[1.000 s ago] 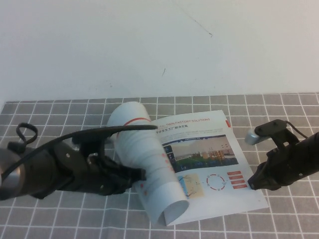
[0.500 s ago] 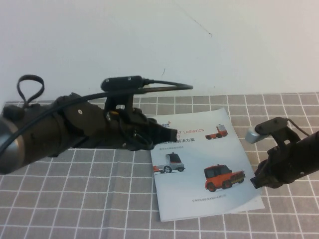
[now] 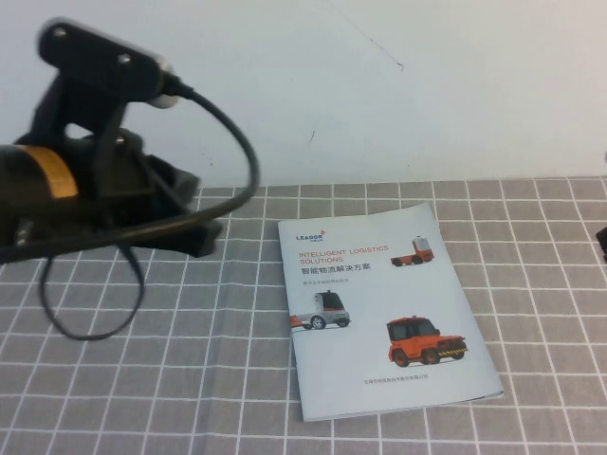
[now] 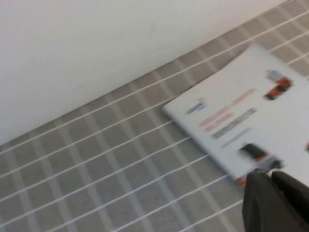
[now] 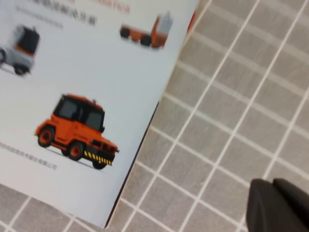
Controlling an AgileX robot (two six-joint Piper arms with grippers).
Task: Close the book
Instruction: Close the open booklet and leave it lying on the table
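Observation:
The book (image 3: pixel 384 308) lies closed and flat on the grey checked cloth (image 3: pixel 142 379), its white cover with orange vehicles facing up. My left arm (image 3: pixel 104 190) is raised at the far left, well clear of the book. In the left wrist view my left gripper (image 4: pixel 271 176) is shut and empty, hovering to the left of the book (image 4: pixel 251 116). My right gripper (image 5: pixel 272 182) is also shut and empty, over bare cloth to the right of the book (image 5: pixel 82 87). In the high view only a dark sliver of the right arm (image 3: pixel 603 243) shows at the right edge.
The checked cloth ends at a white surface (image 3: pixel 379 95) behind the book. Nothing else lies on the cloth.
The curled pages have been turned over and the book now lies closed. My left arm has lifted back to the left. My right arm has pulled away to the right edge.

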